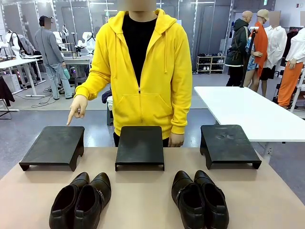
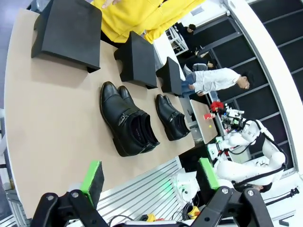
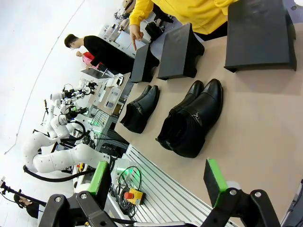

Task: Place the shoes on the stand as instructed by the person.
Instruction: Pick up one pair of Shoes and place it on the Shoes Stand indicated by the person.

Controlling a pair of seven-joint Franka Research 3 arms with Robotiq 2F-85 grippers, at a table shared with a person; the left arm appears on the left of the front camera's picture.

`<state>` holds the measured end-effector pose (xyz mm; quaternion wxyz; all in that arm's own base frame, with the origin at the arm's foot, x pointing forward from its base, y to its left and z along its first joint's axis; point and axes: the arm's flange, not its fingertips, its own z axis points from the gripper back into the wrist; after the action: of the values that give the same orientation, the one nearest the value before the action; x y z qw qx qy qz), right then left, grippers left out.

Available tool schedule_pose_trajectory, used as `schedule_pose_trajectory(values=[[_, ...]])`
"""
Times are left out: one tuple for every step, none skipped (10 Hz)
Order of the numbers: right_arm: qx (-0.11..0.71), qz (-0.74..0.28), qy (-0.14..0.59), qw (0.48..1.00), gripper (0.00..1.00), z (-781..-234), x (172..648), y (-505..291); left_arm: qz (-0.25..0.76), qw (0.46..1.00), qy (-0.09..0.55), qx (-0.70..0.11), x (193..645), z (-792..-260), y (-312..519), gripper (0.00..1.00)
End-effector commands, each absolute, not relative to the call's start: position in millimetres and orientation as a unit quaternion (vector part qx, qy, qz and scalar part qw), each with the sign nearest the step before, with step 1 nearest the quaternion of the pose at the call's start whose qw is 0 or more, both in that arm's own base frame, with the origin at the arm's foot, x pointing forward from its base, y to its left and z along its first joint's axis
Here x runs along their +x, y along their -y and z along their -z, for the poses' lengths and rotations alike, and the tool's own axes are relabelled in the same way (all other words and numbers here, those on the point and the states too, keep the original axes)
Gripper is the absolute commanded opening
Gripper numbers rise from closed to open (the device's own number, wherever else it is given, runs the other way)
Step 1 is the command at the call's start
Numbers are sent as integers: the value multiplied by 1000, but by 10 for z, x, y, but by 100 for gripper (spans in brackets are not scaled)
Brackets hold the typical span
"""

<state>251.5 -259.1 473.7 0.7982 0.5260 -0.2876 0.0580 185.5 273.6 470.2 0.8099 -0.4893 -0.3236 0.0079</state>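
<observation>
**Finger on the left stand, no shoe lifted yet**

Both sets of jaws are spread wide with nothing between them. The left gripper [image 2: 151, 175] hangs above the near edge of the table [image 1: 143, 191], and the right gripper [image 3: 158, 176] does the same on its own side. Neither touches a shoe.

Just beyond the left gripper, the left pair [image 1: 81, 200] sits toes pointing toward the far side, the two shoes pressed together. The right pair [image 1: 200, 198] lies the same way ahead of the right gripper, well apart from the first pair. Both look dark and glossy; I can't say from here which is the brown one.

Past the shoes stand three low black platforms in a row: the left stand [image 1: 55, 145], the middle stand [image 1: 139, 145] and the right stand [image 1: 228, 143]. Not one of them carries anything.

Behind them the person [image 1: 143, 71] aims a pointing hand [image 1: 77, 107] down at the left stand.

To my eye this is the instruction step, with picking up yet to begin. Which pair is meant isn't shown. The left pair is nearest, so the left gripper would likely drop over one shoe, pinch its collar, then carry it forward onto that stand.
</observation>
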Motion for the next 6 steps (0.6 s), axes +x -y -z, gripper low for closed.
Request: schedule_pose_trajectory(values=[[529, -65, 290, 795, 100, -4749, 2516, 2613, 39, 845, 276, -457, 2182, -5208, -2341, 100], [529, -65, 290, 795, 100, -4749, 2516, 2613, 70, 857, 250, -444, 2343, -5487, -2046, 100], [529, -65, 290, 795, 100, -4749, 2516, 2613, 104, 875, 216, -421, 2509, -5739, -1694, 100], [529, -65, 290, 795, 100, -4749, 2516, 2613, 137, 896, 175, -385, 2665, -5939, -1284, 100], [529, -65, 290, 795, 100, -4749, 2516, 2613, 167, 918, 138, -332, 2816, -6114, -795, 100], [529, -65, 290, 795, 100, -4749, 2516, 2613, 184, 927, 120, -305, 2899, -6241, -384, 100]])
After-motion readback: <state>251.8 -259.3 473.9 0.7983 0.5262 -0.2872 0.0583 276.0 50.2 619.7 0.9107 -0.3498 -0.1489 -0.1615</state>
